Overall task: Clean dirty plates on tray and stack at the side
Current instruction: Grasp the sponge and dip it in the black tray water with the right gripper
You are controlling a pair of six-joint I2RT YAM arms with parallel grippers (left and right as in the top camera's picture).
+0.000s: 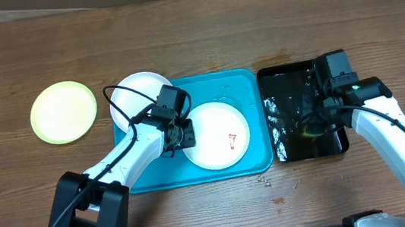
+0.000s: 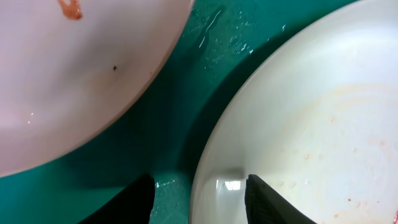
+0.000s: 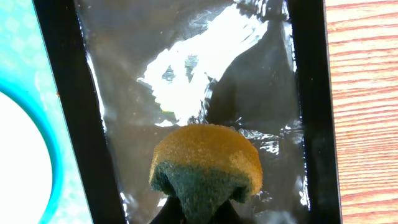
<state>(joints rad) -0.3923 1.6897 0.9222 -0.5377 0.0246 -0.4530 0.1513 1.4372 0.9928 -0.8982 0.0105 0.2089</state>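
The turquoise tray (image 1: 245,86) holds two white plates. The centre plate (image 1: 217,138) has a red smear and also shows in the left wrist view (image 2: 68,74). The other white plate (image 1: 135,94) overhangs the tray's back-left edge. My left gripper (image 1: 179,133) is open between them. In the left wrist view my jaws (image 2: 198,182) straddle the rim of a white plate (image 2: 311,124) with faint brownish streaks. The green-rimmed plate (image 1: 63,112) lies on the table at the left. My right gripper (image 1: 317,114) is shut on a yellow-green sponge (image 3: 208,162) over the black tray.
The glossy black tray (image 1: 279,150) sits right of the turquoise tray, wet inside, its rim seen in the right wrist view (image 3: 311,93). The turquoise tray's edge (image 3: 25,62) shows there too. Water drops (image 1: 273,185) lie on the wood in front.
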